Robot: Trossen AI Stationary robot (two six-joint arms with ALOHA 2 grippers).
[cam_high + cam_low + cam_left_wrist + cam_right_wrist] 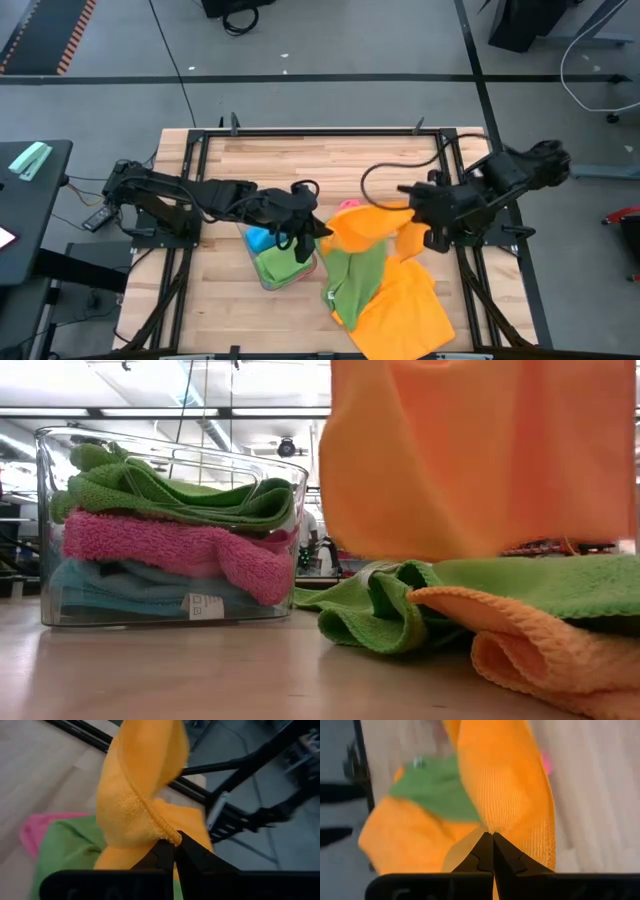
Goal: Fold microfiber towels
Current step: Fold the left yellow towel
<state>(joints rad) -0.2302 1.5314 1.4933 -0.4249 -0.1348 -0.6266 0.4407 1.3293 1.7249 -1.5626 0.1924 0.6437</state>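
1. Orange towel [365,228] lifted off the desk [330,165], stretched between both hands above the loose pile. Left hand [318,232] clamped tight on a hemmed corner, seen close in the left wrist view [172,840]. Right hand [418,212] clamped tight on the opposite edge, pinching only a thin bit of cloth [492,834].
2. Slip risk: thin pinch at the right hand; any hard pull apart likely to yank the edge free and drop that half.
3. Snag risk: lower hem hanging near the green towel [358,282] and a second orange towel [405,310] on the desk; lowering without shifting sideways likely to land on them or drag them along.
4. Crooked fold risk: cloth twisted near the left hand, rolled rather than flat; laying down like this likely to leave a bunched crease.
5. Bin risk: clear bin [45,530] of folded green, pink and blue towels [170,550] just beside the left hand; a sweep that way could knock it or pull the top towel out.
6. Pink cloth [347,206] peeking out behind the lifted towel; extent hidden, possible tangle.
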